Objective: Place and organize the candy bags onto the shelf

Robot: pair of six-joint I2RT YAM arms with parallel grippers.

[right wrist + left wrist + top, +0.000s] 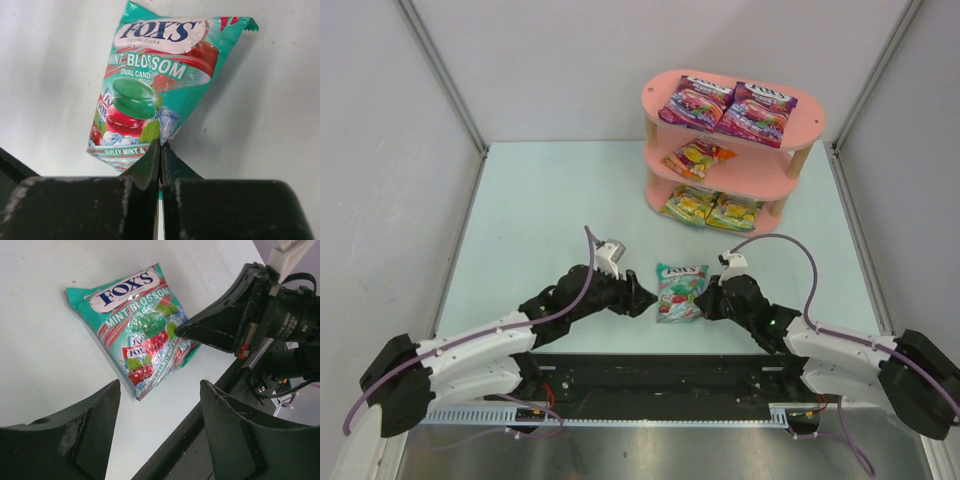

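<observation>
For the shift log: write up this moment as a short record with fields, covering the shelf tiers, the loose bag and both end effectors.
Top tier: two purple bags side by side on the shelf
Middle tier: one red-orange bag
Bottom tier: two yellow-green bags
Off shelf: teal bag, on the table between the arms
Right end effector: shut, pinching the teal bag's edge
Left end effector: open, beside the teal bag, not touching it

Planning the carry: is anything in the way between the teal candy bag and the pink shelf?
Nothing visible does. The right gripper pinches the edge of the teal bag, and bare table lies between it and the shelf, whose middle tier has room beside the red-orange bag.
</observation>
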